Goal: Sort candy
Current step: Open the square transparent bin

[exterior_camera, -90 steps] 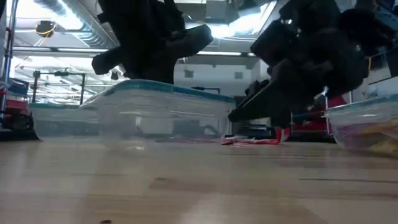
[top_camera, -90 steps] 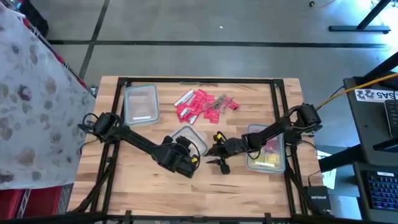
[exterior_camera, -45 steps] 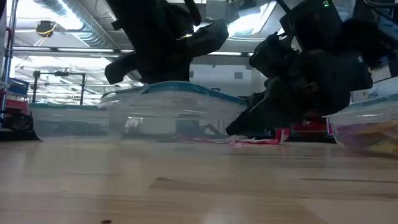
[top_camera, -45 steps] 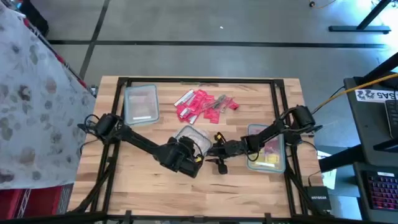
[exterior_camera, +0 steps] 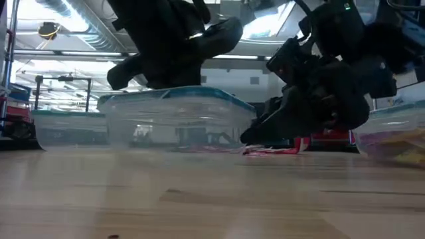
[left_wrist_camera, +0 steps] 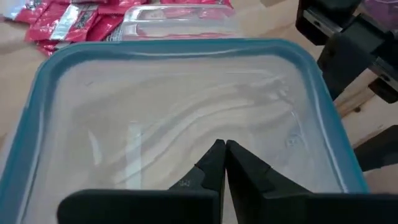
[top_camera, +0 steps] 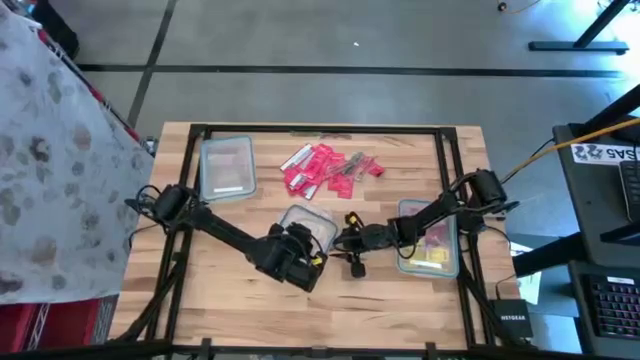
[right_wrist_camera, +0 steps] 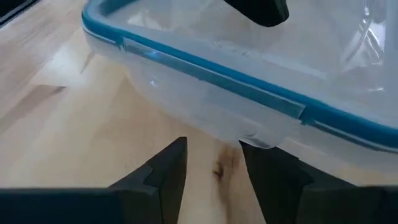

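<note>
High view: butcher-block table (top_camera: pixel 250 300). The left gripper (top_camera: pixel 303 243) sits over the near edge of a clear tub with a blue-rimmed lid (top_camera: pixel 308 222); the right gripper (top_camera: pixel 345 240) lies just beside that tub, on its other flank, arm trailing back over a second tub (top_camera: pixel 432 243) that holds yellow and pink pieces. Beyond both grippers, toward the far edge — the candy (top_camera: pixel 330 168), a loose heap of red and pink wrappers with a few silvery ones, lying on bare wood. A third clear tub (top_camera: pixel 227 166) stands well apart from the left gripper, at the far left corner.

Low view: the lidded tub (exterior_camera: pixel 176 119) sits on the table under the left arm; the right arm's dark bulk hangs beside it. Red wrappers (exterior_camera: pixel 272 150) show past the tub, flat on the wood.

Left wrist view: left fingers (left_wrist_camera: pixel 211 168) pressed together, tips meeting over the blue-rimmed lid (left_wrist_camera: pixel 180 112) — nothing between them. Red candy (left_wrist_camera: pixel 74 22) lies ahead of the tub.

Right wrist view: right fingers (right_wrist_camera: pixel 168 165) apart, bare wood between them, the tub's rounded corner (right_wrist_camera: pixel 224 93) just ahead.
</note>
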Robot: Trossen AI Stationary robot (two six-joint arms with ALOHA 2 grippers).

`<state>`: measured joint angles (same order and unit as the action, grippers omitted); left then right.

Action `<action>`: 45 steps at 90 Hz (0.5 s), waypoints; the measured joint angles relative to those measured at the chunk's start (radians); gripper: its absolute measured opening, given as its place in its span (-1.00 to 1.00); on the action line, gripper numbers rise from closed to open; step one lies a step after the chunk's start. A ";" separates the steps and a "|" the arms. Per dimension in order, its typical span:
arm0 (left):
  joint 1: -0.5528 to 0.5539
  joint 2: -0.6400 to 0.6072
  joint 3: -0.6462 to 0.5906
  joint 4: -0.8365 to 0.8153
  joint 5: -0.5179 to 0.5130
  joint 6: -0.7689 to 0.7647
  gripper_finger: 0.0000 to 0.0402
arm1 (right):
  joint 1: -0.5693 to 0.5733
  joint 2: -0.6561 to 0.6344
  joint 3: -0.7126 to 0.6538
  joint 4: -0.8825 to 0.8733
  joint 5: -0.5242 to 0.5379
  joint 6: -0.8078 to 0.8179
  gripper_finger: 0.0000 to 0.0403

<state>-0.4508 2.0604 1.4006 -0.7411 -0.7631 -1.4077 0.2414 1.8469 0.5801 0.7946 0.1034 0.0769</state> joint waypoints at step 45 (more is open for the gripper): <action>-0.024 0.039 0.003 0.007 -0.073 0.033 -1.00 | -0.050 -0.015 -0.113 0.220 -0.118 0.046 -0.26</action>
<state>-0.4744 2.0995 1.4036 -0.7341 -0.8364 -1.3749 0.1912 1.8321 0.4672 1.0148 -0.0143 0.1229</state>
